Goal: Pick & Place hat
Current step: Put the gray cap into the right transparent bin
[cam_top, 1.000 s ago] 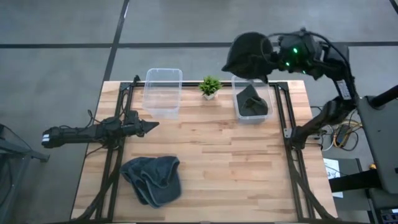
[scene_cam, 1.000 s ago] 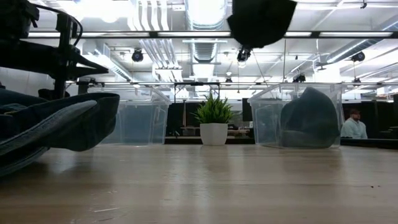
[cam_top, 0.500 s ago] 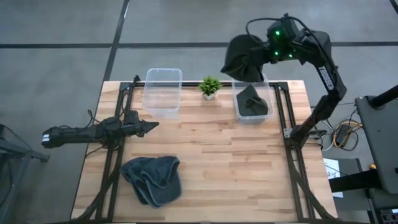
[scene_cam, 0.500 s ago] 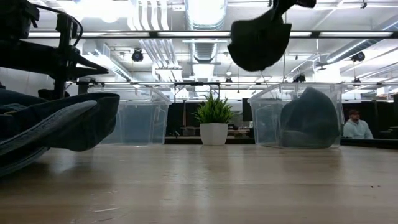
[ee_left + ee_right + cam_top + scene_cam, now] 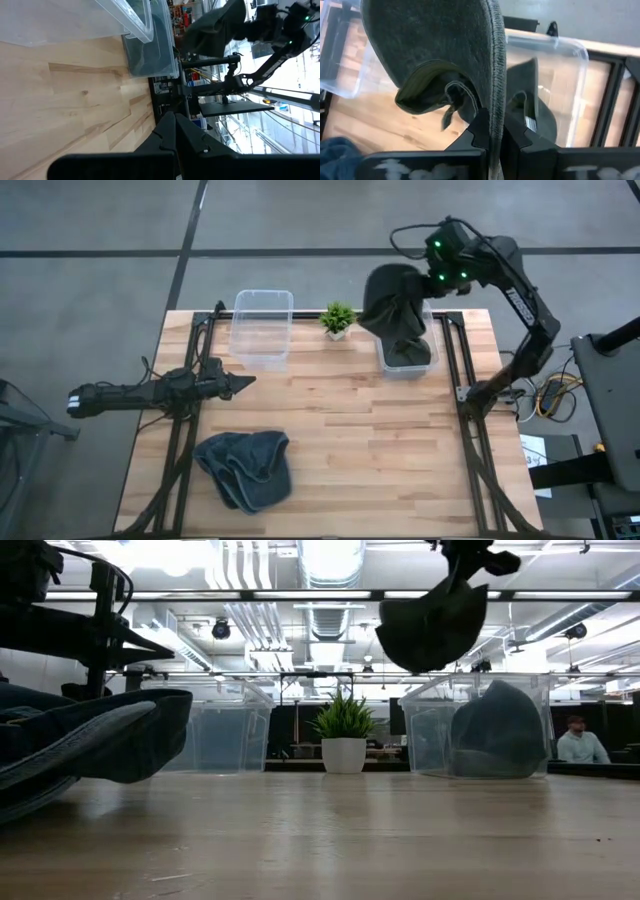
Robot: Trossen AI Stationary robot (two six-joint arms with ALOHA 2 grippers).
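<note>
One hat pinched in right hand, hanging over clear bin, left hand closed.

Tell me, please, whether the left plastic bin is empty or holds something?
Empty: the left bin shows only its clear bottom, while the right bin holds a dark hat.

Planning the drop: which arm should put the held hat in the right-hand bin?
Right. Its hand already grips the dark hat, hanging directly above the right bin that already holds another hat. The left hand rests low at the table's left side, far from it.

Even overhead light, glaring ceiling lamps
</note>
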